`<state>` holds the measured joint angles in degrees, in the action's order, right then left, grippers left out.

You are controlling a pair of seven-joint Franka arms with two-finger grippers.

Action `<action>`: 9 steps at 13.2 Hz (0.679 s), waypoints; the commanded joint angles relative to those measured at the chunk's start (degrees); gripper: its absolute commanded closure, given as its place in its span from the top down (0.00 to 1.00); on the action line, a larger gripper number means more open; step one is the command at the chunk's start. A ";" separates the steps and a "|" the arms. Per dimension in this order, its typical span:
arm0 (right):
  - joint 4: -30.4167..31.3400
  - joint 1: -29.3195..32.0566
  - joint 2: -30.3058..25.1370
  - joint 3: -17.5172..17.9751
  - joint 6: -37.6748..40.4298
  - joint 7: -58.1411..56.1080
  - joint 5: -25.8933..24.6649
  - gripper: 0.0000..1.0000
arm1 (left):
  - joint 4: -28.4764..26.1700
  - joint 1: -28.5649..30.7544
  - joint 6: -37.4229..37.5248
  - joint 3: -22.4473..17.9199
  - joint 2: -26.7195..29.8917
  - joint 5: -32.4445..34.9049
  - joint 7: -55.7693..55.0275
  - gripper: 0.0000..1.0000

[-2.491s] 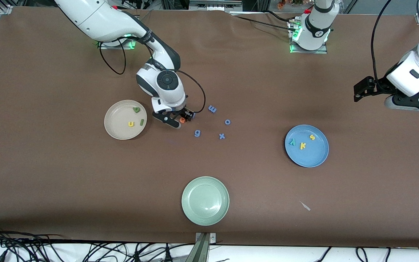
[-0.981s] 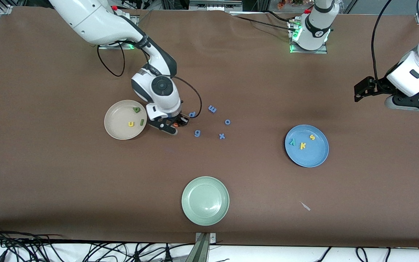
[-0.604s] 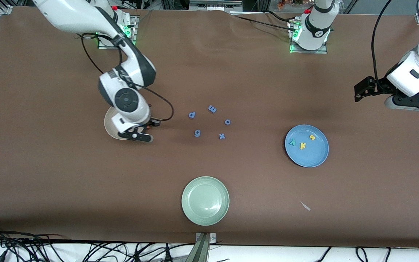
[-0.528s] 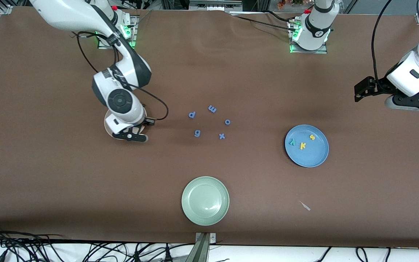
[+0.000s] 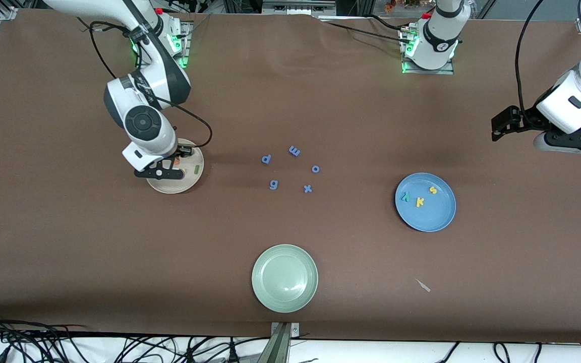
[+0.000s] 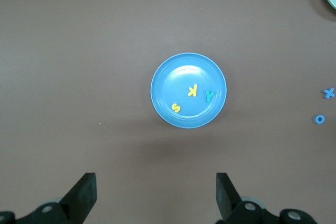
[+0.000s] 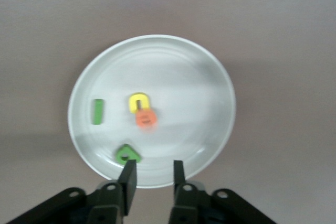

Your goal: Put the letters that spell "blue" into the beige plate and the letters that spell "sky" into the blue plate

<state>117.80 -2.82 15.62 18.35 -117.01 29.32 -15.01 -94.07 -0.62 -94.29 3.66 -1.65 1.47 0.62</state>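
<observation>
Partly hidden, seemingly: beige plate (image 5: 188, 186)

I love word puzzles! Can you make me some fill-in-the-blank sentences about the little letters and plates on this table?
1. The orange e lies in the ____ plate.
2. The blue plate holds the letters s, k and ____.
3. The plate holding no letters is pale ____.
4. The right gripper hangs over the beige plate with ____ between its fingers.

Missing words: beige; y; green; nothing
</observation>
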 commanded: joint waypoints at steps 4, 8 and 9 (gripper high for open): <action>-8.69 0.62 -3.41 -0.33 10.02 -3.74 5.41 1.00 | 0.82 0.01 0.78 -0.06 0.16 1.17 1.22 1.00; -23.29 0.62 -4.19 -0.41 22.16 -6.54 7.01 1.00 | 0.82 0.01 0.78 -0.06 0.16 1.17 1.22 1.00; -24.80 0.80 -5.24 -0.68 22.35 -9.51 7.01 1.00 | 0.82 -0.08 0.78 -0.06 0.16 1.17 1.22 1.00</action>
<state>97.33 -2.36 11.40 17.90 -97.48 23.94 -9.21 -94.06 -0.62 -94.30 3.66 -1.66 1.47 0.63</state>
